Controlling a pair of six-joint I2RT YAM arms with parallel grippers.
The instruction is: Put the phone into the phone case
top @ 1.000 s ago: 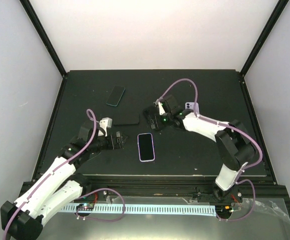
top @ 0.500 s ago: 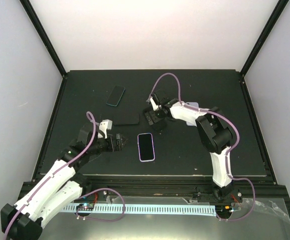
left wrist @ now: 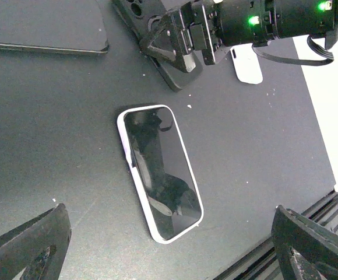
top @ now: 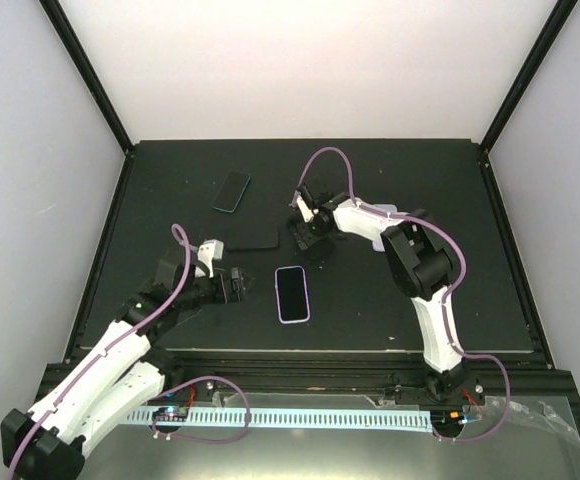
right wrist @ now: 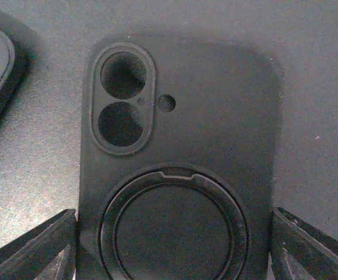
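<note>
The phone [top: 292, 293] lies screen up with a pale rim on the black table, also in the left wrist view [left wrist: 160, 172]. The black phone case [top: 313, 243] lies back side up, its camera holes and ring clear in the right wrist view [right wrist: 180, 146]. My right gripper [top: 307, 224] is open just above the case, one finger [right wrist: 41, 248] at each long side [right wrist: 173, 239]. My left gripper [top: 238, 284] is open and empty just left of the phone, its fingers [left wrist: 29, 245] spread wide well above the table.
A teal-edged phone [top: 231, 191] lies at the back left. A dark flat slab [top: 253, 237] lies left of the case. A pale lilac case [top: 382, 211] sits behind the right arm. The table's front edge [top: 310, 352] is close to the phone.
My right arm has folded in and its gripper has shifted slightly back over the case. The left arm, the phone and the case have stayed where they were.
</note>
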